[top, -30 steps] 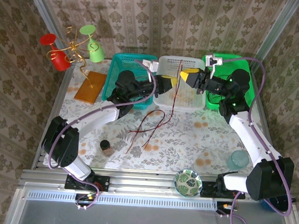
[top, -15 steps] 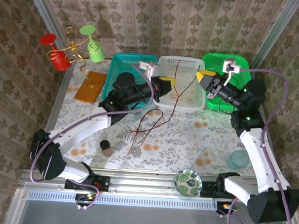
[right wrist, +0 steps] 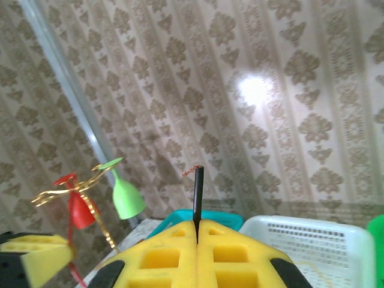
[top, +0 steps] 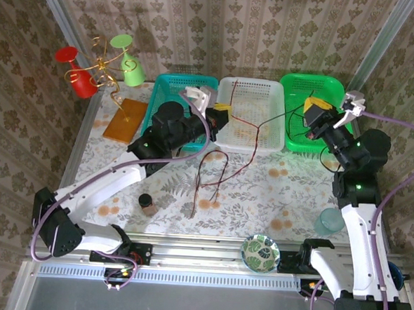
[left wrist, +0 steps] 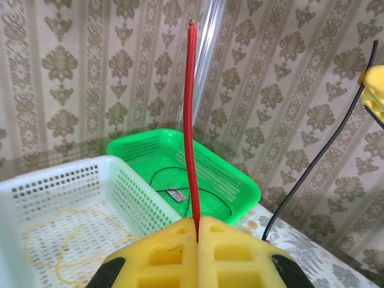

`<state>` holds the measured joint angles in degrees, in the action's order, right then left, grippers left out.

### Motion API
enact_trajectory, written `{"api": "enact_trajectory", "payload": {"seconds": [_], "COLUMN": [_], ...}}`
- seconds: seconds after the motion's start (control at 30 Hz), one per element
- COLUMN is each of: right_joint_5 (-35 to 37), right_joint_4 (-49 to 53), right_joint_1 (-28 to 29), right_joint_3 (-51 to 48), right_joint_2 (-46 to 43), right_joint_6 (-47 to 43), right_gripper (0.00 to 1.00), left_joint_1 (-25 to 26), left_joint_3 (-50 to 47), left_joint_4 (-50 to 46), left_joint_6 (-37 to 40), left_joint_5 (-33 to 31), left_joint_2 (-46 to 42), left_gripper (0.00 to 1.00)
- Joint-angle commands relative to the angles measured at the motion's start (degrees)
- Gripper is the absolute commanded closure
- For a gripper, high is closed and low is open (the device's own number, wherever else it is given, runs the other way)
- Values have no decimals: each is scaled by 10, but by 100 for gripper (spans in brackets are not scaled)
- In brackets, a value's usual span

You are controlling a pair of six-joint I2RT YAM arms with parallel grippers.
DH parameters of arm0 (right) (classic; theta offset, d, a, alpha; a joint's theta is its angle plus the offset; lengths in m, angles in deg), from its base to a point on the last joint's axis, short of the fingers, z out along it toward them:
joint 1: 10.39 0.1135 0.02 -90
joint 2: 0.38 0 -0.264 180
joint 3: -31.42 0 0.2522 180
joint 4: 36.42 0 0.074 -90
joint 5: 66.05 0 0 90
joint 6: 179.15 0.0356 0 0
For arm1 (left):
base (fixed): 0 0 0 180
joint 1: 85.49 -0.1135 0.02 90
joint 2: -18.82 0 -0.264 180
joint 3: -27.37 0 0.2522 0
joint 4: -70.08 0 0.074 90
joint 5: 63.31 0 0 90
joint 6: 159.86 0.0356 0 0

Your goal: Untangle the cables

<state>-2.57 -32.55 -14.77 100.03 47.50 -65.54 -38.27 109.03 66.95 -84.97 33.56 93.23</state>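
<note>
Two clamped tools, left tool (left wrist: 198, 225) on red cable (left wrist: 191, 120), right tool (right wrist: 197, 227) on black cable (right wrist: 197, 192), ends protruding above

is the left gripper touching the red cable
Touching. In the left wrist view the red cable sticks out of the seam where the left gripper's yellow fingers press together.
</note>
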Motion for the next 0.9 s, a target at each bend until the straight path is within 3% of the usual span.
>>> {"api": "enact_trajectory", "payload": {"seconds": [0.0, 0.37, 0.87], "right_joint_5": [74, 194, 276], "right_joint_4": [18, 63, 95], "right_joint_1": [-10, -29, -42], "right_joint_3": [-7, -3, -2], "right_joint_2": [-18, -62, -66], "right_joint_6": [-20, -68, -75], "right_gripper": [100, 100, 100], "left_joint_1": [1, -6, -38], "left_joint_3": [17, -8, -22], "left_joint_4": [-29, -58, -109], "left_joint_6": [37, 50, 64], "left_joint_5": [-46, -86, -142], "left_joint_2": [-27, -64, -120], "left_gripper": [100, 100, 100]}}
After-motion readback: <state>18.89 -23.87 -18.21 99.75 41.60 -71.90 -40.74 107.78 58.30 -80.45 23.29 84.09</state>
